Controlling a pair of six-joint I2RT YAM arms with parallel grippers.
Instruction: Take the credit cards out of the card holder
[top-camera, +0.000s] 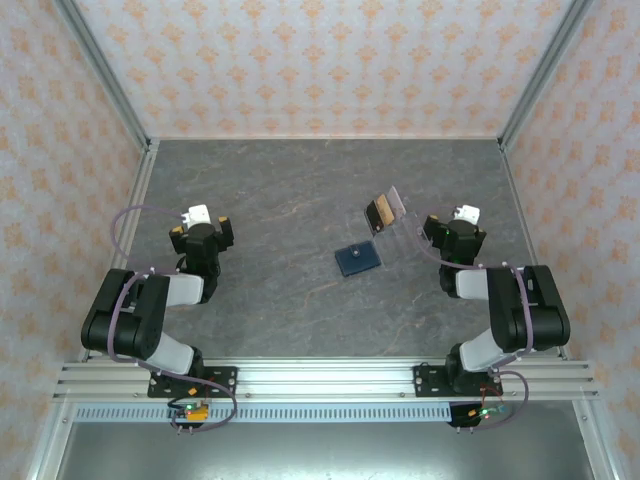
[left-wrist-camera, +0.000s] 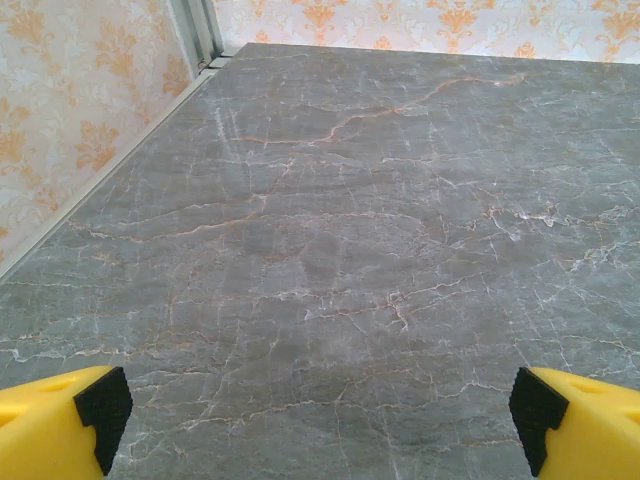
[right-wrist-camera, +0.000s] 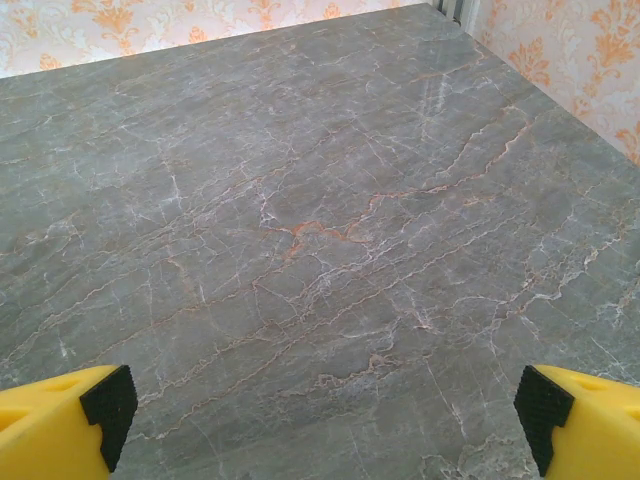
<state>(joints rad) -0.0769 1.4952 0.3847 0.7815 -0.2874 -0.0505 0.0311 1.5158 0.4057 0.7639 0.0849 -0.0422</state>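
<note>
Your card holder lies on the table between the arms, nearer your right gripper yet apart from it; the credit cards rest inside it. Left gripper and right both gape, empty.

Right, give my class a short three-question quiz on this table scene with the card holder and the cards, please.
1. True or false: the left gripper and the right gripper are both open, holding nothing.
2. Where do the credit cards lie? A) inside the card holder; B) on the table, just beyond the card holder; C) in the right gripper.
3. Fill in: the gripper nearer the card holder is the ____ one.
Key: 1 true; 2 A; 3 right.
</note>
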